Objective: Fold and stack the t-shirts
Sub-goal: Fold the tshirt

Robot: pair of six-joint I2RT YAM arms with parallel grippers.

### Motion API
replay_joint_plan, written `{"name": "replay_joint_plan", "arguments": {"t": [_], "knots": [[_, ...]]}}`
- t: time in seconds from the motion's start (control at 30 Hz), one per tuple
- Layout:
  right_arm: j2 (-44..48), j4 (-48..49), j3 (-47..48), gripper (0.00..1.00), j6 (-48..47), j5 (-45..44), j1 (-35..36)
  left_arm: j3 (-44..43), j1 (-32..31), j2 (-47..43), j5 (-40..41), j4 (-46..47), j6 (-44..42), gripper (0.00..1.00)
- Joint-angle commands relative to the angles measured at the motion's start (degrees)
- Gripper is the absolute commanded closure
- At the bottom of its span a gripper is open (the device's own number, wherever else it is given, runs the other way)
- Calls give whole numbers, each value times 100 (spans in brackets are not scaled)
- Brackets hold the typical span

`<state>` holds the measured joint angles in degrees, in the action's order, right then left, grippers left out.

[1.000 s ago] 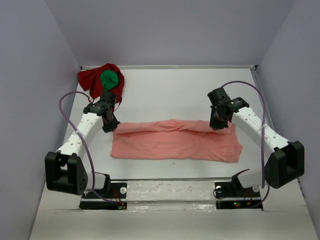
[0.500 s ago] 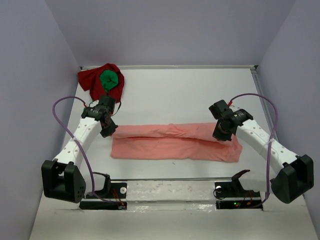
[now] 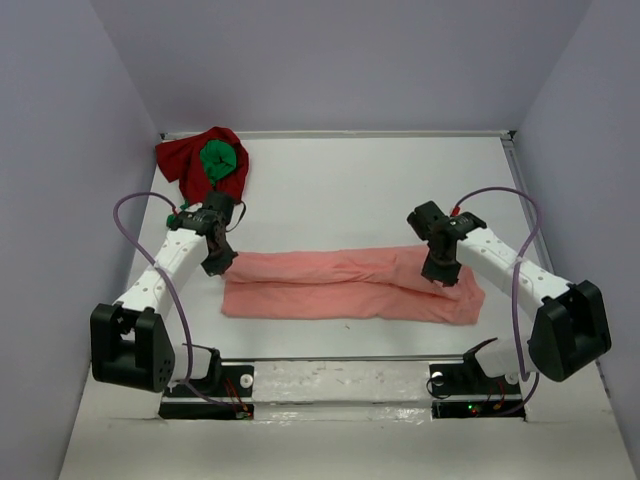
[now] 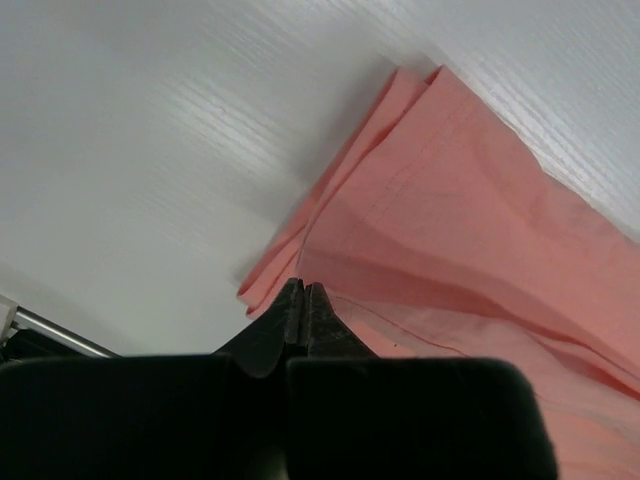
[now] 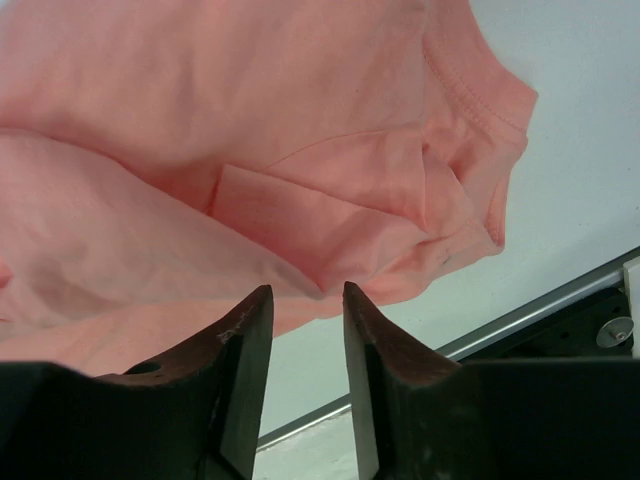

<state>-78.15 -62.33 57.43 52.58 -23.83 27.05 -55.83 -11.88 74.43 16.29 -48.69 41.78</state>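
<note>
Far-left corner of the table (image 3: 350, 190) first: the dark red t-shirt (image 3: 180, 160) lies crumpled there, and the green t-shirt (image 3: 220, 158) sits bunched right on top of it. Both are well apart from the action.

Just nearer than that pile, the left gripper (image 3: 222, 265) is down at the left end of the salmon-pink t-shirt (image 3: 340, 285). From the left wrist camera, the left gripper (image 4: 303, 300) has its jaws pressed tight together with no gap at all. The top layer of the salmon-pink t-shirt (image 4: 450, 220) runs straight into the tips, so it's pinching that fold at the corner. The layers stack up neatly beneath it, with bare white table to the left.

Across the middle, the pink shirt stretches as a long, low band from left to right over the near half of the table. It is doubled over lengthwise, with a soft ridge running along it.

Now the right end: the right gripper (image 3: 440, 275) hangs over the cloth there, pointing down. On the right wrist camera, the right gripper (image 5: 305, 290) has its jaws spread a little, with a clear gap and nothing caught between them. Beyond them lies the salmon-pink t-shirt (image 5: 200, 120). It is rumpled here, with a hemmed sleeve folded back on itself at the right and the white table showing past it.
</note>
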Motion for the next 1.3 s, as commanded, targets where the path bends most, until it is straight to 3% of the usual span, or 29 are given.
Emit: {"name": "replay_joint_plan", "arguments": {"t": [0.0,0.03,0.1,0.17,0.23,0.27,0.37,0.5,0.57,0.63,0.67,0.7,0.73,0.8,0.9,1.27], "knots": [[247,239,330,51,-274,2,37,29,1,27,-188,175,-170,100],[300,221,348,49,-266,-51,37,46,1,10,-214,193,-161,98],[344,239,374,41,-380,10,37,151,1,-25,-381,237,-135,84],[318,212,436,39,-423,37,37,178,1,-121,-522,167,-4,63],[300,160,445,39,-363,-59,37,187,1,-262,-522,105,119,53],[326,229,427,39,-458,-121,37,178,-7,-437,-374,-8,216,35],[257,299,497,39,-590,-130,37,29,-7,-684,162,-324,497,20],[46,370,664,40,-608,-95,37,-217,-7,-737,655,-449,586,18],[-86,370,752,43,-547,-253,37,-375,-7,-606,551,-152,148,18],[-156,388,840,67,-529,-437,37,-524,-7,-466,184,69,-221,19],[-192,362,892,90,-486,-647,37,-560,-7,-308,16,322,-545,23],[-305,405,962,100,-520,-666,37,-647,-16,-220,-360,455,-696,27],[-384,440,1015,100,-581,-649,37,-639,-25,-167,-616,596,-845,34],[-648,397,1183,100,-564,-789,-24,-543,-51,-105,-1152,1149,-1198,66],[-877,501,1236,100,-695,-790,-357,-341,-78,26,-2225,1755,-1417,100],[-1457,976,1086,100,-767,-148,-815,-446,-649,686,-2868,2030,-1849,100]]}}
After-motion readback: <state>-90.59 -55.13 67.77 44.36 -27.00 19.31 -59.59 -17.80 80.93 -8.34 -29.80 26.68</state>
